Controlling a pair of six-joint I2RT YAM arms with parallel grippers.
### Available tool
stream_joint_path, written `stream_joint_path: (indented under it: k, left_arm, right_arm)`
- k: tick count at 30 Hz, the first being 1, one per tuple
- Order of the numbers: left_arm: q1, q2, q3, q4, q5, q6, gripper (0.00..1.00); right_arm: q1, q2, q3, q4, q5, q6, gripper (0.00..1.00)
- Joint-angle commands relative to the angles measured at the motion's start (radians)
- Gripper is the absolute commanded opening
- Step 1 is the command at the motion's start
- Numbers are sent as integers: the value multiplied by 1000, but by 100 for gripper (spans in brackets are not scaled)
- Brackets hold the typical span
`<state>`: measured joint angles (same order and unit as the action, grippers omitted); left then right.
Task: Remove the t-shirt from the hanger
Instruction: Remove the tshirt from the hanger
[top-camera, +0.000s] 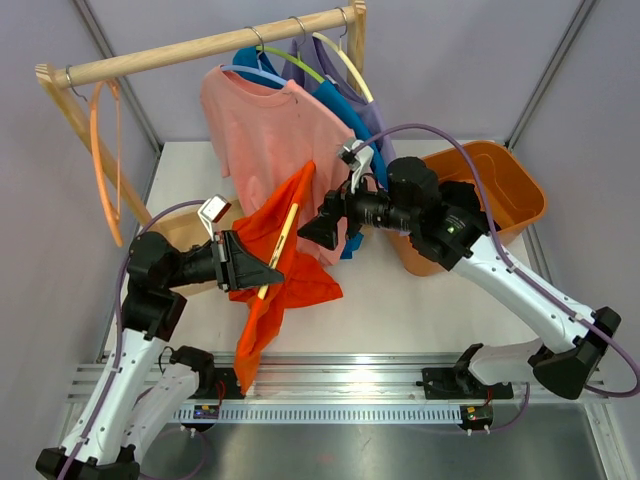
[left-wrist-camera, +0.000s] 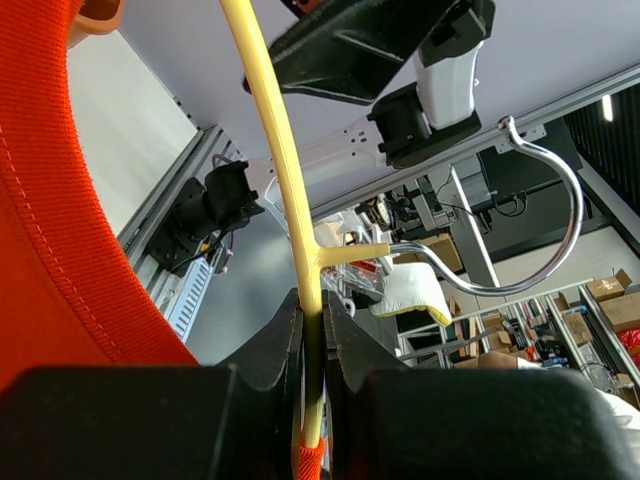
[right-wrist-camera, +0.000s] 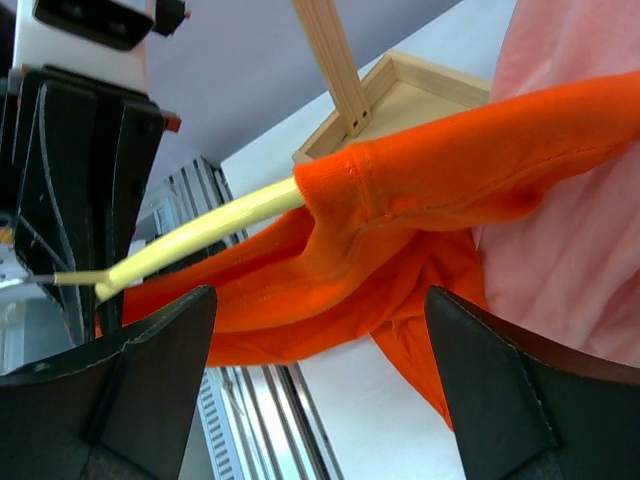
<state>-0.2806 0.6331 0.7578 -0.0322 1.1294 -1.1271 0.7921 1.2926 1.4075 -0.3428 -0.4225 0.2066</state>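
The orange t-shirt (top-camera: 290, 275) hangs on a yellow hanger (top-camera: 281, 245) held above the table, its lower part drooping toward the front rail. My left gripper (top-camera: 268, 270) is shut on the hanger's yellow bar (left-wrist-camera: 285, 180), which runs up between its jaws (left-wrist-camera: 313, 315); orange cloth (left-wrist-camera: 60, 220) fills the left of that view. My right gripper (top-camera: 312, 228) stands open just right of the shirt's upper edge. In the right wrist view its wide-apart fingers (right-wrist-camera: 320, 320) frame the shirt's shoulder (right-wrist-camera: 420, 200), where the hanger arm (right-wrist-camera: 200, 235) pokes out; orange cloth lies between them.
A wooden rail (top-camera: 210, 45) at the back carries a pink t-shirt (top-camera: 265, 130), blue and purple shirts and a bare orange hanger (top-camera: 100, 150). An orange bin (top-camera: 490, 195) stands at the right, under the right arm. A shallow wooden tray (right-wrist-camera: 420, 90) sits at the left.
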Motion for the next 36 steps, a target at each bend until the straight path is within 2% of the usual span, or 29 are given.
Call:
stream_joint_path:
  k: [1,8,12,13,16,21,28,32,36]
  left_arm:
    - [-5,0,11,147,33,-43,0]
    - [-5,-7,14,170,29,-48,0]
    - [-5,-15,15,172,26,-49,0]
    - [-5,-18,12,170,27,-48,0]
    - [-5,-16,27,140,23,-16,0]
    - [-3,-1,78,-26,0,120,0]
    - [-3,30,87,-11,-5,150,0]
    - [0,46,95,-60,3,206,0]
    - [4,62,92,-84,1,233,0]
  right_arm:
    - [24,28,-7,159,93,137,90]
    - [48,99,33,202,156,185,68]
    - [48,105,36,223,157,206,43]
    - [48,103,41,228,157,208,24]
    - [48,94,54,228,174,191,1]
    - [48,50,59,214,185,97,0]
    - [42,-21,57,193,192,22,0]
    - [12,-30,73,168,217,-13,0]
    - [-14,-29,103,143,174,-39,0]
